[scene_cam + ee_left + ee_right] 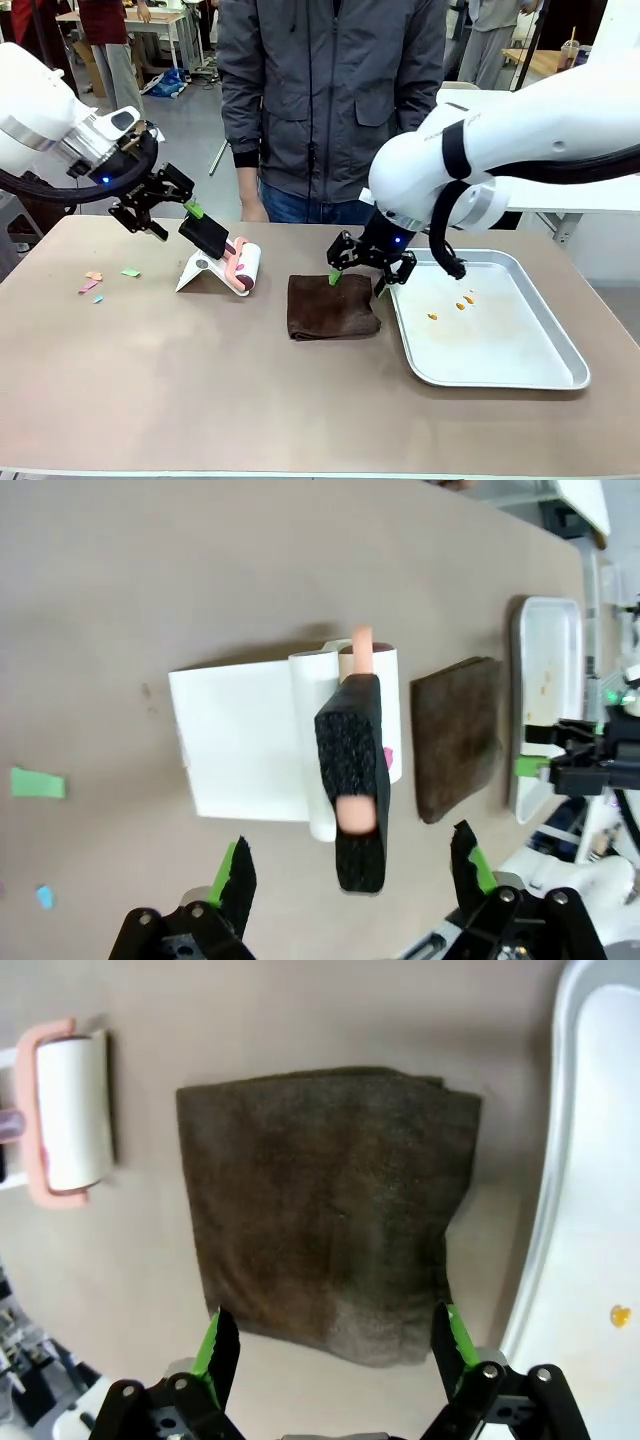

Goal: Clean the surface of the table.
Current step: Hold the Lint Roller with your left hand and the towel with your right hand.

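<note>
Front view. Table [150, 380]: broad, rigid, smooth matte top spanning the foreground; judged fixed, to be wiped, not gripped. Left gripper [173, 220] spread near lint roller [240, 267] handle, far left. Right gripper [358, 282] spread over soft cloth [332, 306], centre.

Cloth [330, 310] on table [200, 385] between tray [500, 345] and probable roller [245, 267]

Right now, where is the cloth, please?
The brown cloth lies flat on the table in the front view, lint roller to its left, metal tray to its right.
</note>
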You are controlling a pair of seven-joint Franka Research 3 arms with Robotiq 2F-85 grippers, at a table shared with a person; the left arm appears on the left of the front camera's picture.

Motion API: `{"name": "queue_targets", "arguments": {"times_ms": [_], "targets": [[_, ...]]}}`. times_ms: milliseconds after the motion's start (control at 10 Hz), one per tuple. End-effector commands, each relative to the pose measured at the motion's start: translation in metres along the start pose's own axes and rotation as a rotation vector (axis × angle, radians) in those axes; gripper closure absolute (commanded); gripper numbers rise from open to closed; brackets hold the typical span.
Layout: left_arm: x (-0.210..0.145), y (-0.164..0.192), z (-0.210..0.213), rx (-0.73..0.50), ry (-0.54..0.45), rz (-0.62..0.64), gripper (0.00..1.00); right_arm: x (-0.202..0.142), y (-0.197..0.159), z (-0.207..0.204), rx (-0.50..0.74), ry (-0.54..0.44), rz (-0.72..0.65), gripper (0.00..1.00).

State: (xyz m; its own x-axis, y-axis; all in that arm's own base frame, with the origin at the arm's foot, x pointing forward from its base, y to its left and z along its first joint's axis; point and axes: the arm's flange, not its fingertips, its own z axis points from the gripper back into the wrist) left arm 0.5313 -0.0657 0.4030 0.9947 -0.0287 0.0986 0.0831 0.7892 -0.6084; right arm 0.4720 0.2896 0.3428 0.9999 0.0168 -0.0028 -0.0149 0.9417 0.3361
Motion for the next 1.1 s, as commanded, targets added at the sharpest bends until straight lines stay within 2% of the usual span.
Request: {"name": "queue_targets", "arguments": {"times_ms": [0,600,1000], "targets": [[0.011,-0.002,-0.008,-0.046,-0.015,0.004,0.00,0.008,0.026,-0.002,-0.101,0.010,-0.008,0.00],[0.019,0.011,-0.011,-0.084,-0.010,0.012,0.00,0.012,0.045,-0.020,-0.371,-0.057,0.034,0.00],[0.020,0.016,-0.010,-0.089,-0.012,0.017,0.00,0.016,0.039,-0.046,-0.382,-0.059,-0.051,0.00]]}}
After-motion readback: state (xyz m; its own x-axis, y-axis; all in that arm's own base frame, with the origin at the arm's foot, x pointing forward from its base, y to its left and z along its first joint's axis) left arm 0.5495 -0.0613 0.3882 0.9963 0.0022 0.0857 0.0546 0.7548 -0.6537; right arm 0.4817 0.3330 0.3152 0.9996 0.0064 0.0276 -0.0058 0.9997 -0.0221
